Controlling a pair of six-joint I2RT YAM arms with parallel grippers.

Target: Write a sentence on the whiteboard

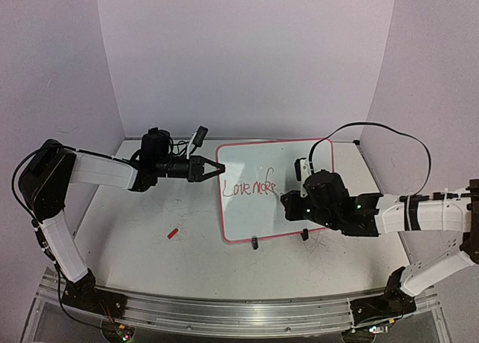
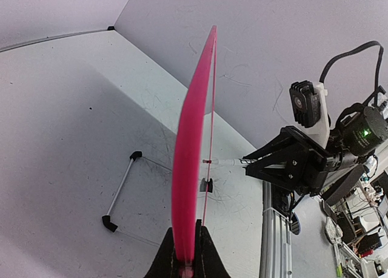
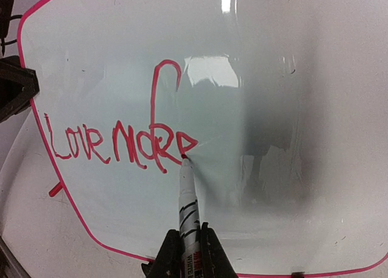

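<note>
whiteboard [image 1: 262, 217]: white board with a pink-red rim and rounded corners, at the middle of the table [image 1: 142, 242], its face tilted up toward the overhead camera. two small black feet [image 1: 254, 243] sit at its near edge.
sentence [image 3: 118, 143]: thin red handwriting on the left half of the board, reading roughly "love make". the last letters are cramped and hard to make out, and one tall stroke loops well above the line.
marker [image 3: 188, 208]: white barrel with a red tip. its black printed label is only partly legible, with what looks like "white" near the fingers. the tip touches the board at the end of the last letter.
right arm: reaches in from the right and bends low over the table in front of the board's face.
right gripper [image 3: 187, 255]: clamped tight around the marker barrel, which points out past the fingertips.
left arm: stretched across from the left, forearm roughly level.
left gripper [image 2: 185, 254]: pinched closed on the board's left rim. its own camera sees the board edge-on as a thin pink strip.
red piece [image 1: 173, 233]: small, lying on the table left of the board and well apart from it.
</note>
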